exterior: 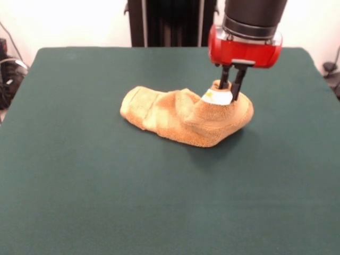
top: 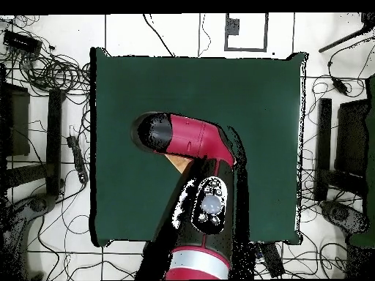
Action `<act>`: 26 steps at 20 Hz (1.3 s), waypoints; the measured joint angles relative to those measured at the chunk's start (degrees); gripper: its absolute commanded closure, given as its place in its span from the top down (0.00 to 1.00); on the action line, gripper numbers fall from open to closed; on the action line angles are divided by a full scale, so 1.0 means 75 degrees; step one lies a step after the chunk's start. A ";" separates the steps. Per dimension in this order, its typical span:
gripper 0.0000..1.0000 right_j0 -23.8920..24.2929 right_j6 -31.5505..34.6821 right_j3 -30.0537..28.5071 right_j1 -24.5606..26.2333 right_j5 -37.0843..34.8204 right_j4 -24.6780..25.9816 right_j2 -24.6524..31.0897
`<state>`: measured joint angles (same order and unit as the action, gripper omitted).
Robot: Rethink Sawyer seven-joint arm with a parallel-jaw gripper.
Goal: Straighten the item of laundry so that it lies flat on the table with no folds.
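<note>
The golden-orange towel [exterior: 170,114] lies crumpled in a bunched heap a little beyond the middle of the dark green table [exterior: 106,186]. Its left end shows a paler band. Its right end is humped up, with the white tag [exterior: 217,96] on top. My gripper [exterior: 231,95] comes straight down onto that right end beside the tag, its two black fingers [exterior: 238,85] drawn close and pinching a raised fold of towel. In the overhead view my red arm [top: 190,139] covers the gripper and nearly all of the towel; only a small orange corner [top: 178,162] shows.
The robot's black pedestal [exterior: 170,21] stands at the table's far edge. Green cloth stretches wide on all sides of the towel. Cables [top: 51,73] and dark equipment lie on the floor around the table [top: 220,80].
</note>
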<state>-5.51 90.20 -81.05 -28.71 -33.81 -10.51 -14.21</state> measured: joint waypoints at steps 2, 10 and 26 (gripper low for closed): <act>0.00 -0.0018 0.0000 0.0063 0.0075 0.0002 -0.0019 0.0000; 0.00 -0.0200 0.0000 0.0286 0.0351 0.0002 -0.0072 0.0001; 0.00 -0.0320 0.0000 0.0498 0.0554 0.0002 -0.0286 0.0001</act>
<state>-7.91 90.20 -77.31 -24.56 -33.79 -12.65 -14.20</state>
